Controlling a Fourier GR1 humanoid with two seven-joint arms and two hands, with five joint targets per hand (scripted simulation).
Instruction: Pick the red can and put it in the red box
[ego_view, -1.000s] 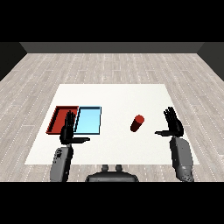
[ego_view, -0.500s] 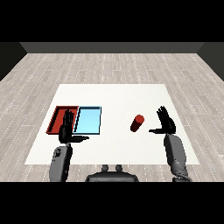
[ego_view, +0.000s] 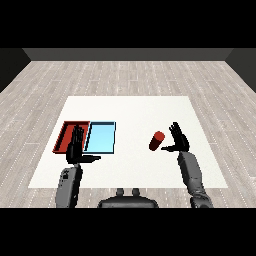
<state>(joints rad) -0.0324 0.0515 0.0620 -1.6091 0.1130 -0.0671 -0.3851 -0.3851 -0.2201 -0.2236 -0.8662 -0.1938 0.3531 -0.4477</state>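
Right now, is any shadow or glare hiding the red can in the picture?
Head view: no glare, flat even light; the red can stands out sharply on the white table, unshadowed, just left of the open right hand, which does not cover it.

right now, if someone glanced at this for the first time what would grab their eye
Probably the red can standing right of centre on the white table, with the right hand open just beside it, not yet touching it as far as I can tell. Next, the red tray and light blue tray side by side at the left, where the open left hand hangs over the red tray's near edge.
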